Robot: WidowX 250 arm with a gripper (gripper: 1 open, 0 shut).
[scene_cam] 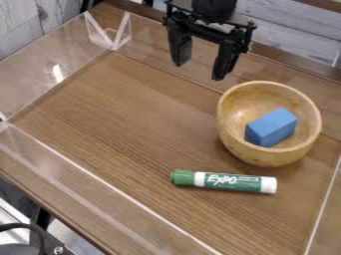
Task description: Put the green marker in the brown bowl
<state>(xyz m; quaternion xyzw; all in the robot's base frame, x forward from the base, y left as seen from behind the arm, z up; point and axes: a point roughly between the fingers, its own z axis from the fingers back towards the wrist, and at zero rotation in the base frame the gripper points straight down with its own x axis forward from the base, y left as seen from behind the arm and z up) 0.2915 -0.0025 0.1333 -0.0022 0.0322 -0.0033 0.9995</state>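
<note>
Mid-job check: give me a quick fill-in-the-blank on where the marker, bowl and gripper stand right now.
1. The green marker lies flat on the ____, outside the bowl.
2. Inside the brown bowl sits a ____ foam block.
3. The gripper hangs above the table with its jaws ____ and nothing between them.
4. In the picture, the marker lies ____ the bowl, nearer the camera.

Missing words: table; blue; open; below
</note>
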